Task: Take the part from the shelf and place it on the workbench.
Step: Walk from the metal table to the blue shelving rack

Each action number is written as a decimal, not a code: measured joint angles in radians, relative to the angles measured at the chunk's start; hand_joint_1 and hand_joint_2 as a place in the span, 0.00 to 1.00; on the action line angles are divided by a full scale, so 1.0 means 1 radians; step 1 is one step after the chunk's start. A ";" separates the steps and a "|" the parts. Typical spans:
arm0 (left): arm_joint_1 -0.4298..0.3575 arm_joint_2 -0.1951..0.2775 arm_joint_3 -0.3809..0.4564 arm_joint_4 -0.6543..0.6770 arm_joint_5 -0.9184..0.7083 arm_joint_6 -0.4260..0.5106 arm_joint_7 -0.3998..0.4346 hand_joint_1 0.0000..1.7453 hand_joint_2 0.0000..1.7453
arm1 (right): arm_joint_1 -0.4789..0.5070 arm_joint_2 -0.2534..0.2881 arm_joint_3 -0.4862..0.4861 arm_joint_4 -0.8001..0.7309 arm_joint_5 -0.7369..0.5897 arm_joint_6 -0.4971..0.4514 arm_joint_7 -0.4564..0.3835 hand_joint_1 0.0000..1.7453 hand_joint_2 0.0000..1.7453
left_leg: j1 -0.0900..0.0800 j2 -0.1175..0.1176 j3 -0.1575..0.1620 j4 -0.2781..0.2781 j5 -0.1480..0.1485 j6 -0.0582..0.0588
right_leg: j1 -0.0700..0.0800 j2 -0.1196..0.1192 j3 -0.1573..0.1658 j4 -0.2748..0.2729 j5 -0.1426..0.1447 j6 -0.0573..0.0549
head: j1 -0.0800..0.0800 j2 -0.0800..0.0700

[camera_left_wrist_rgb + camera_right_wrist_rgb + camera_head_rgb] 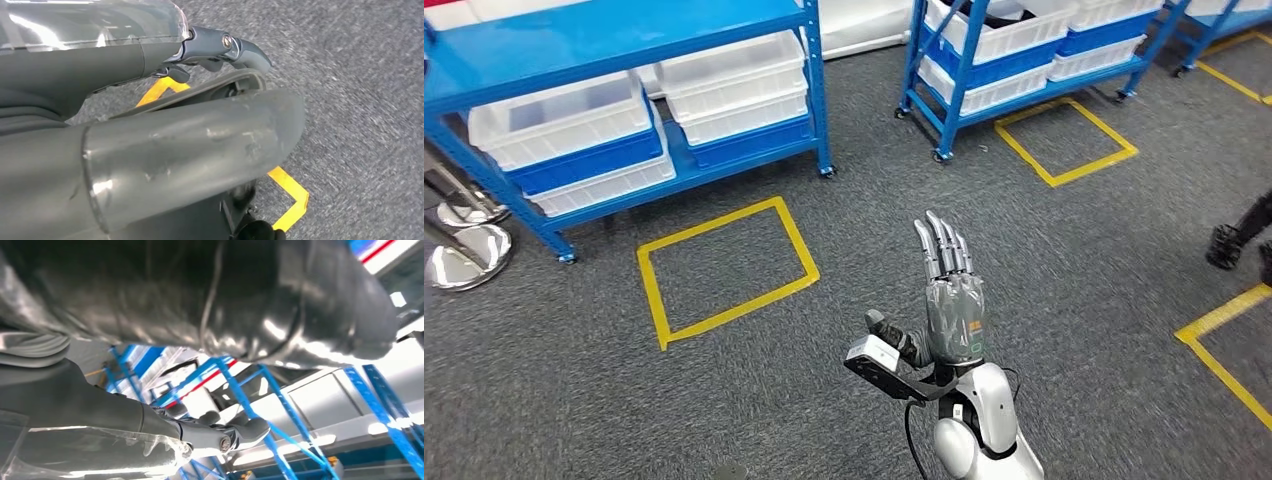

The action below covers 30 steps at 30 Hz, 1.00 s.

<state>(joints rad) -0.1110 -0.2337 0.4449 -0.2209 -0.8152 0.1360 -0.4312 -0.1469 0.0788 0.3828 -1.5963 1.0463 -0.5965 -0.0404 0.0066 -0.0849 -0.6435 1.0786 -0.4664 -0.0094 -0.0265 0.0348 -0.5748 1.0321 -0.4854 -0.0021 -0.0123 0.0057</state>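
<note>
My right hand (949, 290) is raised in front of me over the grey carpet, fingers straight and apart, holding nothing. In the right wrist view its thumb (200, 300) and fingers (220, 437) stand against blue shelf frames. The left hand (190, 150) hangs over the carpet, its thick thumb and a dark finger (225, 45) stretched out with nothing between them. A blue shelf (624, 60) with white and blue bins (564, 125) stands at the far left. A second blue shelf (964, 60) with similar bins (1004, 35) stands at the far right. I cannot pick out any part in the bins.
Yellow tape squares (724, 265) mark the carpet before each shelf, with another tape line (1224, 345) at the right. Chrome stanchion bases (464, 255) sit at the left edge. A person's dark shoe (1229, 243) is at the right edge.
</note>
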 joint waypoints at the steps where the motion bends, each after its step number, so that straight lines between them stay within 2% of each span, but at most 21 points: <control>1: -0.001 0.000 0.000 0.000 0.000 0.000 0.000 0.00 0.00 | 0.000 0.000 0.000 0.000 0.000 0.000 0.000 0.00 0.00 | 0.000 0.035 -0.023 0.050 -0.027 -0.004 | 0.003 -0.016 0.003 -0.002 -0.001 -0.005 | -0.002 0.000; 2: -0.003 0.000 0.000 0.000 0.000 0.000 0.000 0.00 0.00 | 0.001 0.001 0.001 0.000 0.000 0.000 0.000 0.00 0.00 | 0.002 0.057 -0.055 0.115 -0.058 -0.008 | 0.005 -0.032 0.004 -0.002 -0.003 -0.010 | -0.003 0.000; 3: -0.004 0.000 0.000 0.000 0.000 0.000 0.000 0.00 0.00 | 0.002 0.001 0.001 0.000 0.000 0.000 0.000 0.00 0.00 | 0.004 0.068 -0.085 0.175 -0.082 -0.012 | 0.008 -0.049 0.004 -0.001 -0.005 -0.013 | -0.003 0.000; 4: -0.003 0.000 0.000 0.000 0.000 0.000 0.000 0.00 0.00 | 0.003 0.001 0.001 0.000 0.000 0.000 0.000 0.00 0.00 | 0.005 0.073 -0.103 0.212 -0.091 -0.014 | 0.009 -0.064 0.005 -0.001 -0.006 -0.014 | -0.003 0.000; 5: -0.002 0.000 0.000 0.000 0.000 0.000 0.000 0.00 0.00 | 0.003 0.001 0.001 0.001 0.000 0.000 0.000 0.00 0.00 | 0.006 0.077 -0.107 0.220 -0.085 -0.015 | 0.009 -0.076 0.006 -0.001 -0.008 -0.014 | -0.003 0.000; 6: 0.000 0.000 0.000 0.000 0.000 0.000 0.000 0.00 0.00 | 0.003 0.001 0.001 0.001 0.000 0.000 0.000 0.00 0.00 | 0.006 0.079 -0.085 0.183 -0.060 -0.014 | 0.010 -0.085 0.007 -0.001 -0.010 -0.012 | -0.003 0.000; 8: 0.001 0.000 0.000 0.000 0.000 0.000 0.000 0.00 0.00 | 0.003 0.001 0.002 0.000 0.000 -0.001 0.000 0.00 0.00 | 0.005 0.087 -0.009 0.047 -0.003 -0.006 | 0.011 -0.097 0.012 -0.001 -0.014 -0.006 | -0.003 0.000; 9: 0.001 0.000 0.000 0.000 -0.001 0.000 0.000 0.00 0.00 | 0.002 0.001 0.002 0.000 0.000 -0.001 0.000 0.00 0.00 | 0.002 0.091 0.024 -0.012 0.014 0.000 | 0.013 -0.102 0.014 0.000 -0.016 -0.002 | -0.003 0.000; 10: 0.000 0.000 0.000 0.000 -0.001 0.000 0.000 0.00 0.00 | 0.001 0.001 0.002 0.000 0.000 -0.001 0.000 0.00 0.00 | -0.001 0.094 0.042 -0.044 0.019 0.005 | 0.014 -0.104 0.014 0.000 -0.016 0.002 | -0.003 0.000; 13: 0.003 0.001 0.000 0.000 -0.001 0.000 0.000 0.00 0.00 | 0.000 0.002 0.004 -0.002 0.000 -0.002 0.000 0.00 0.00 | -0.004 0.094 0.048 -0.061 0.020 0.020 | 0.014 -0.103 0.015 -0.003 -0.016 0.016 | -0.003 0.000; 15: 0.003 0.001 0.001 0.000 -0.001 0.001 0.000 0.00 0.00 | 0.000 0.001 0.004 -0.004 -0.001 -0.002 0.000 0.00 0.00 | 0.001 0.093 0.054 -0.073 0.026 0.032 | 0.013 -0.079 0.002 0.025 -0.038 0.025 | -0.002 0.000; 16: 0.001 0.001 0.001 0.000 -0.001 0.000 0.000 0.00 0.00 | 0.001 0.001 0.004 -0.005 -0.001 -0.002 0.000 0.00 0.00 | 0.003 0.092 0.057 -0.077 0.028 0.038 | 0.012 -0.063 -0.019 0.068 -0.063 0.029 | -0.002 0.000; 18: -0.002 0.001 0.001 0.000 -0.001 0.000 0.000 0.00 0.00 | 0.004 0.000 0.004 -0.005 -0.002 -0.003 0.000 0.00 0.00 | 0.001 0.089 0.057 -0.077 0.027 0.044 | 0.011 -0.043 -0.083 0.190 -0.115 0.032 | -0.002 0.000; 19: -0.002 0.001 0.001 0.000 -0.001 0.000 0.000 0.00 0.00 | 0.006 0.000 0.004 -0.005 -0.002 -0.003 0.000 0.00 0.00 | 0.001 0.086 0.057 -0.076 0.025 0.046 | 0.011 -0.040 -0.110 0.236 -0.125 0.033 | -0.002 0.000; 20: -0.002 0.001 0.001 0.000 -0.002 0.000 0.000 0.00 0.00 | 0.008 0.000 0.004 -0.004 -0.003 -0.003 0.000 0.00 0.00 | 0.000 0.083 0.057 -0.074 0.024 0.046 | 0.010 -0.039 -0.123 0.250 -0.115 0.034 | -0.002 0.000; 21: -0.001 0.001 0.001 0.000 -0.002 0.000 0.000 0.00 0.00 | 0.008 -0.001 0.004 -0.004 -0.003 -0.003 0.000 0.00 0.00 | 0.001 0.079 0.058 -0.071 0.022 0.045 | 0.009 -0.039 -0.116 0.228 -0.088 0.034 | -0.002 0.000; 22: -0.001 0.001 0.001 0.000 -0.002 0.000 0.000 0.00 0.00 | 0.008 -0.001 0.004 -0.004 -0.003 -0.003 0.000 0.00 0.00 | 0.001 0.075 0.058 -0.067 0.019 0.043 | 0.008 -0.039 -0.095 0.176 -0.050 0.034 | -0.002 0.000; 24: -0.002 0.000 0.002 0.000 -0.003 0.000 0.000 0.00 0.00 | 0.006 0.000 0.004 -0.005 -0.003 -0.003 0.000 0.00 0.00 | -0.001 0.068 0.056 -0.057 0.012 0.035 | 0.007 -0.035 -0.044 0.065 -0.003 0.030 | -0.002 0.000; 26: -0.003 -0.001 0.002 0.000 -0.004 0.000 0.000 0.00 0.00 | 0.006 0.000 0.004 -0.005 -0.003 -0.003 0.000 0.00 0.00 | -0.003 0.063 0.052 -0.051 0.009 0.025 | 0.011 -0.031 -0.025 0.020 0.001 0.023 | -0.002 0.000; 28: -0.003 0.000 0.002 0.000 -0.004 0.000 0.000 0.00 0.00 | 0.005 0.000 0.004 -0.005 -0.003 -0.004 0.000 0.00 0.00 | -0.001 0.062 0.050 -0.051 0.008 0.015 | 0.012 -0.032 -0.025 0.015 0.005 0.013 | -0.002 0.000; 30: -0.003 0.000 0.002 0.000 -0.005 0.001 0.000 0.00 0.00 | 0.003 0.000 0.004 -0.005 -0.003 -0.005 0.000 0.00 0.00 | 0.002 0.067 0.040 -0.023 -0.013 0.005 | 0.010 -0.035 -0.020 0.010 0.008 0.000 | -0.002 0.000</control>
<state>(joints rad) -0.1141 -0.2342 0.4467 -0.2209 -0.8198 0.1368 -0.4309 -0.1435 0.0786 0.3872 -1.6017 1.0433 -0.6015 -0.0401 0.0086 -0.0177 -0.6035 1.0558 -0.4790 -0.0048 -0.0163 0.0001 -0.5950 1.0417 -0.4775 -0.0024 -0.0147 0.0057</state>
